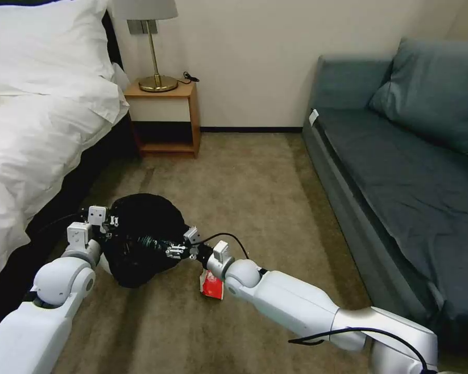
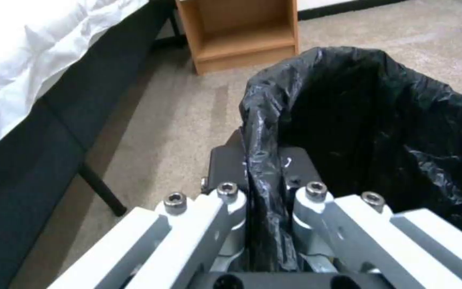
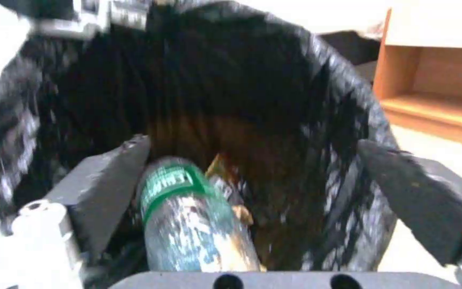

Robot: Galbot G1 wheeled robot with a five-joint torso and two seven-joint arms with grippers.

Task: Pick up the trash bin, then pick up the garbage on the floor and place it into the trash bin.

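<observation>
The trash bin, white with a black bag over its rim, sits low at the front left, tilted toward my right arm. My left gripper is shut on its near rim, pinching the bag. At the bin's mouth, my right gripper stands open. A clear bottle with a green label lies inside the bag between its fingers, against one finger. Brown-gold garbage lies deeper in the bin. A red-and-white packet lies on the carpet under my right wrist.
A bed with a dark frame runs along the left. A wooden nightstand with a brass lamp stands at the far wall. A grey-blue sofa lines the right side. Bare carpet stretches between them.
</observation>
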